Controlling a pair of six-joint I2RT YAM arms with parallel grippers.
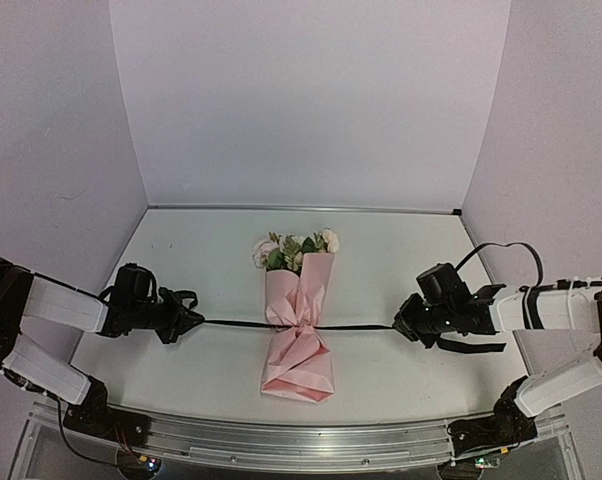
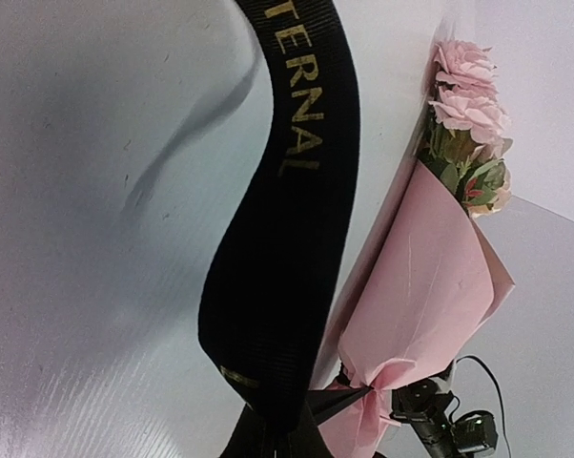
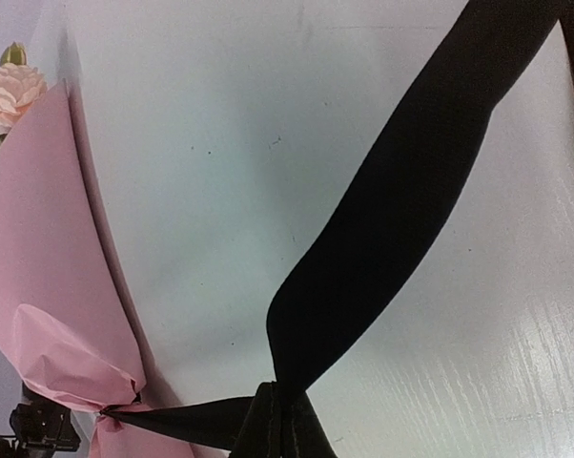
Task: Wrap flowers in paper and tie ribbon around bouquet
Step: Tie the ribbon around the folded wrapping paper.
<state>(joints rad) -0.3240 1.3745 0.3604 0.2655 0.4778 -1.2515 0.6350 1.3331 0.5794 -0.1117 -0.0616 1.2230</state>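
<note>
The bouquet (image 1: 299, 320) lies mid-table, its flowers (image 1: 296, 250) pointing away and pink paper (image 1: 298, 350) cinched at the waist. A black ribbon (image 1: 356, 327) is knotted around that waist and stretched taut to both sides. My left gripper (image 1: 193, 322) is shut on the ribbon's left end; my right gripper (image 1: 401, 328) is shut on the right end. In the left wrist view the ribbon (image 2: 282, 239) with gold lettering loops up from my gripper (image 2: 279, 431), beside the paper (image 2: 420, 286) and flowers (image 2: 468, 105). In the right wrist view the ribbon (image 3: 401, 210) rises from my gripper (image 3: 285, 420) and runs to the paper (image 3: 39, 267).
White walls enclose the table (image 1: 401, 260) at the back and both sides. A metal rail (image 1: 301, 440) runs along the near edge between the arm bases. A black cable (image 1: 506, 250) loops over the right arm.
</note>
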